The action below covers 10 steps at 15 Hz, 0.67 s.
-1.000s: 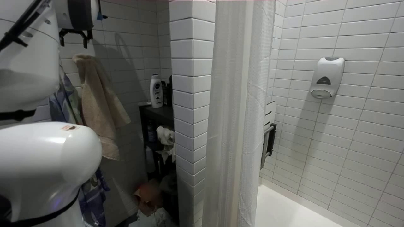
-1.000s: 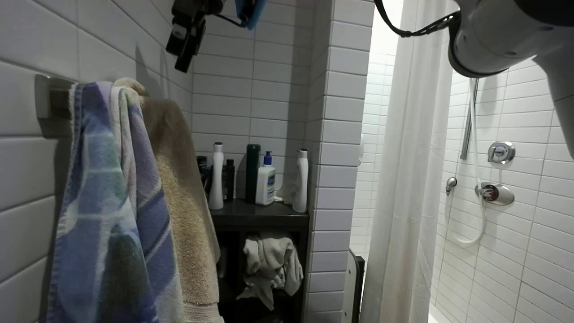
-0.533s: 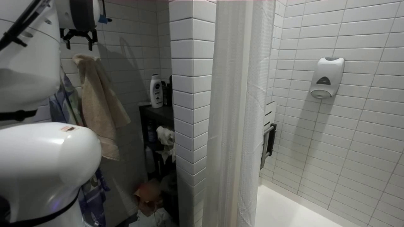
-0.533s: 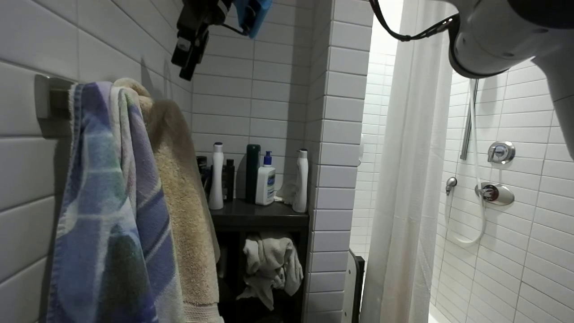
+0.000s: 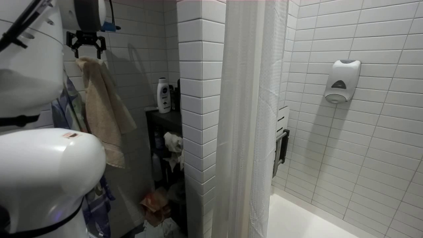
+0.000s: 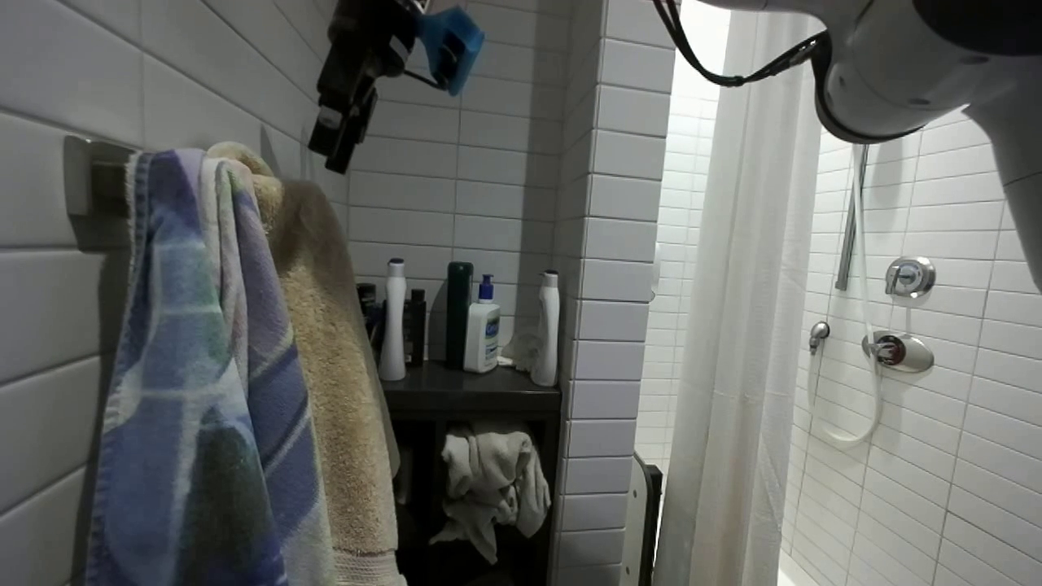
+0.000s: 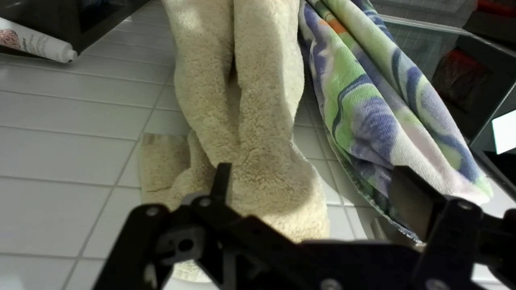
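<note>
Gripper (image 6: pixel 328 156) by towel (image 6: pixel 338 358), edge-on in exterior view only.

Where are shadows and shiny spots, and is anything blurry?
In an exterior view, dark shadows fall below the white rounded plastic dispenser and the white robot arm shines; in the wrist view, the black two-fingered gripper looks blurry, the fluffy beige towel sharper.

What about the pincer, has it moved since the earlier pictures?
Yes. Against the tiled pillar in an exterior view, the pincer has shifted downward and rightward in the picture, bringing it closer to that pillar there.
</note>
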Tool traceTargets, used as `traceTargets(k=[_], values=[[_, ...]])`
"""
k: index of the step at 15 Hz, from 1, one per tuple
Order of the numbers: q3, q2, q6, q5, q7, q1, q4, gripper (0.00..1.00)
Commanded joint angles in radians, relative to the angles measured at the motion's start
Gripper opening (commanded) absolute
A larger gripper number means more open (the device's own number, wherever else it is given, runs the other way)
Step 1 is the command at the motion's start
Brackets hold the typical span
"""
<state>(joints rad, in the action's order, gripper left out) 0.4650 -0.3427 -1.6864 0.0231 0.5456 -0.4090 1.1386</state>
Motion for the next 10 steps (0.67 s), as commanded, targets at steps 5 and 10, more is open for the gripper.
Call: traceTargets(k=[5,10], values=[[0.002,0.016,-0.023,-0.008,0.031,0.003,0.056,1.00],[0.005,-0.003,-0.044,-0.023,0.049,-0.020,0.041,1.00]])
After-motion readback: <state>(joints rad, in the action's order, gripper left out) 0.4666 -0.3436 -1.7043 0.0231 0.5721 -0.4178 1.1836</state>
